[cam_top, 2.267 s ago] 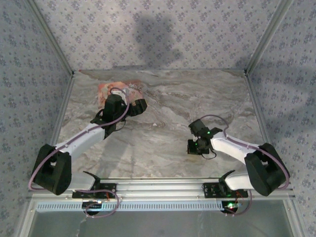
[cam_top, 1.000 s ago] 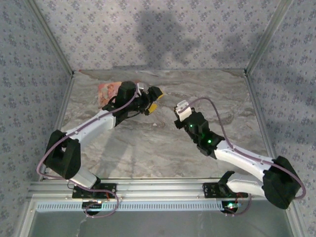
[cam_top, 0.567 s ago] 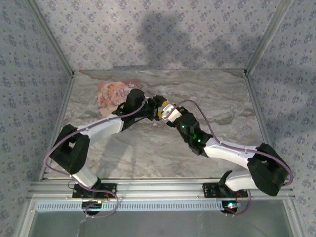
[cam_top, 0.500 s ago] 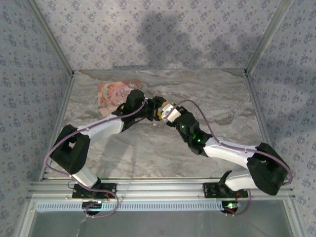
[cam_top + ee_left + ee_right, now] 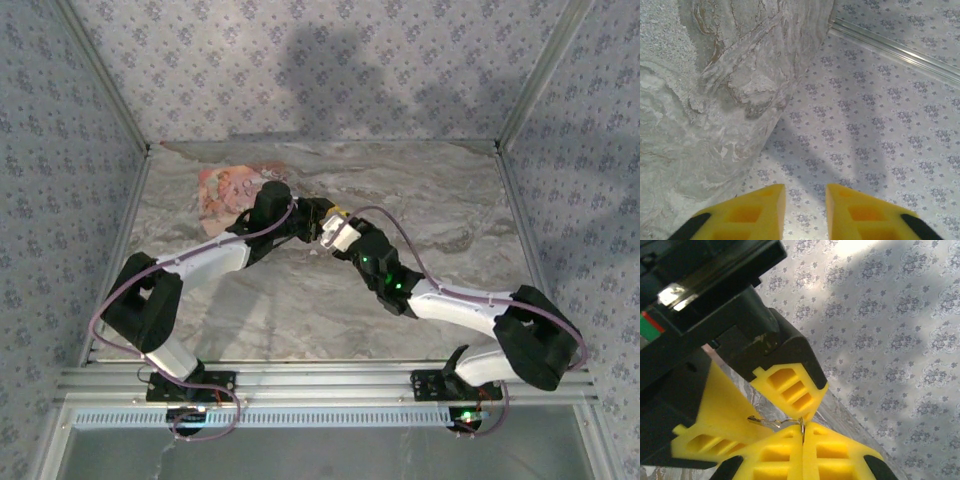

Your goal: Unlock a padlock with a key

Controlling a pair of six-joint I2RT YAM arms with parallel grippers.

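In the right wrist view my right gripper [image 5: 802, 427] is shut on a thin silvery key ring, and a small key [image 5: 763, 422] sticks out to the left of its tips. Right in front of it are the two yellow fingers [image 5: 790, 388] of my left gripper, spread apart, with the key's tip reaching into the space between them. From above, the left gripper [image 5: 317, 214] and right gripper [image 5: 336, 231] meet tip to tip over the middle of the table. My left gripper [image 5: 805, 194] is open with the key's tip between its fingers. The blue padlock is out of view.
A pink cartoon-printed mat [image 5: 226, 189] lies at the back left of the marble table [image 5: 440, 200], just behind the left arm. Patterned walls close in the back and both sides. An aluminium rail [image 5: 330, 378] runs along the near edge.
Both arms swung in from their own sides and met over the table's middle. In the last half second the right gripper edged a little further left against the left gripper.
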